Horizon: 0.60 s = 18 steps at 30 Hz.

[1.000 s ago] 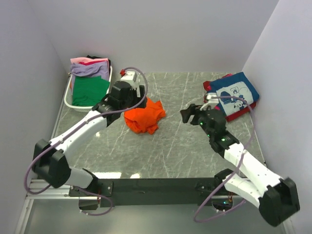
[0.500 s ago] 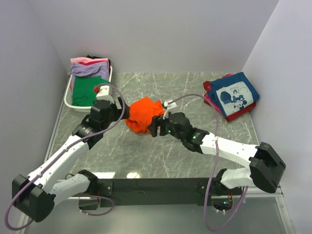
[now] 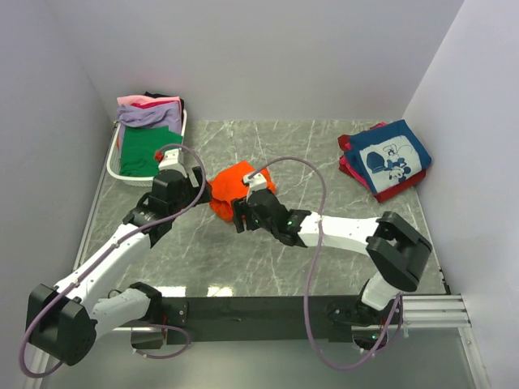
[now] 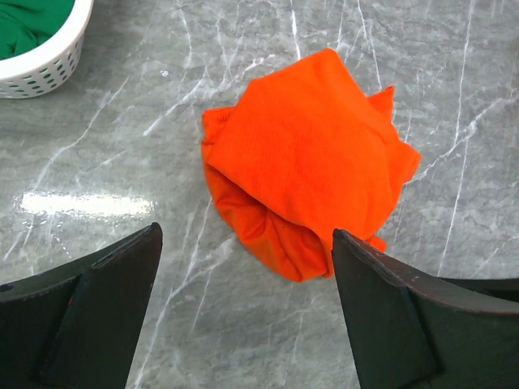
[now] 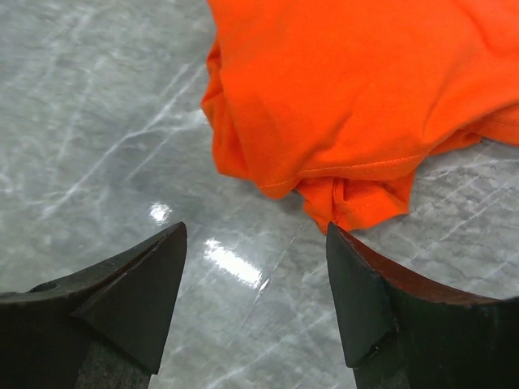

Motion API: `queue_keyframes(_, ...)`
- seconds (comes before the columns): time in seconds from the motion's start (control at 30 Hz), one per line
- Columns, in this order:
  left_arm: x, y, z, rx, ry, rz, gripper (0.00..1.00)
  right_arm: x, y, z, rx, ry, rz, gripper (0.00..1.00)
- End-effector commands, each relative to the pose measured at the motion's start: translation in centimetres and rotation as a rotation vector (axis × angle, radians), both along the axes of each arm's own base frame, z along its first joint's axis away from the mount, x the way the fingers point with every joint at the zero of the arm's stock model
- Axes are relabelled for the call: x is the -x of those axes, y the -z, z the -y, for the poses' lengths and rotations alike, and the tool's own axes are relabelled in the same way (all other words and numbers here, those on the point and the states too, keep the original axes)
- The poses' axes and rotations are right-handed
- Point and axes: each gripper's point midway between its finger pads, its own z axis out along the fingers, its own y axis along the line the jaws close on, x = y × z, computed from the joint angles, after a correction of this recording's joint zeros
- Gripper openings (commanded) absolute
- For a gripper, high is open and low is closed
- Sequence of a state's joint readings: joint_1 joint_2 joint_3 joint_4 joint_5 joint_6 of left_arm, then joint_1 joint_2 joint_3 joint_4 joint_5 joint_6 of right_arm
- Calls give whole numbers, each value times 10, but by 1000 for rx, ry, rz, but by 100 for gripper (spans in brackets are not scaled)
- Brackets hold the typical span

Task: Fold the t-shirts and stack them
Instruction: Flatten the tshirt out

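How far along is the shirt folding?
Done: navy blue cartoon-print t-shirt folded atop a red one, far right. In hand: left pincer and right pincer, both open, face the crumpled bright orange t-shirt. Left: green t-shirt and others in the white slatted basket.

Readable text: none in any of the three views.
Navy blue t-shirt [image 3: 388, 160]: carries a white cartoon print, a drawn figure only (any lettering in it is too small to tell from the top view).
Orange t-shirt [image 4: 304, 174]: plain cloth on the side that shows.
White basket [image 4: 45, 65]: slotted wall, with nothing legible on the part in view.
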State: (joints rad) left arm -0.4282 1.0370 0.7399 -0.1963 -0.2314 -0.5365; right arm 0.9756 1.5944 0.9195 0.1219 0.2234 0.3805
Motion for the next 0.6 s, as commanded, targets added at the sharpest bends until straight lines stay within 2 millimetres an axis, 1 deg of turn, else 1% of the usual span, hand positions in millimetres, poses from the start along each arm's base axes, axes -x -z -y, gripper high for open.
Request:
queue_keyframes(0.0, -5, -5, 6, 33, 18, 27, 92, -12, 2, -8, 32, 24, 18, 75)
queue_keyframes(0.07, -6, -6, 7, 35, 24, 25, 92, -14, 8, -11, 49, 19, 8, 74)
queue_keyframes(0.2, -7, -4, 8, 32, 28, 16, 92, -18, 30, -11, 95, 23, -12, 72)
queue_keyframes(0.27, -7, -4, 10, 37, 34, 14, 92, -23, 32, -12, 97, 22, -17, 70)
queue_keyframes(0.3, -7, -2, 11, 37, 38, 9, 92, -24, 37, -12, 110, 20, -22, 68)
queue_keyframes(0.33, -7, -3, 11, 37, 42, 9, 92, -28, 36, -12, 109, 23, -18, 66)
queue_keyframes(0.37, -7, -3, 12, 39, 46, 8, 92, -32, 36, -11, 109, 28, -16, 64)
queue_keyframes(0.4, -6, -3, 12, 39, 47, 6, 92, -35, 39, -10, 120, 26, -16, 59)
queue_keyframes(0.43, -6, -3, 12, 40, 49, 6, 92, -39, 36, -11, 116, 30, -13, 56)
queue_keyframes(0.47, -6, -2, 11, 38, 44, 5, 92, -41, 39, -10, 120, 28, -20, 54)
queue_keyframes(0.53, -5, -4, 11, 39, 45, 9, 92, -44, 43, -6, 124, 30, -26, 45)
queue_keyframes(0.57, -5, -7, 11, 40, 45, 12, 92, -44, 43, -7, 104, 20, -33, 40)
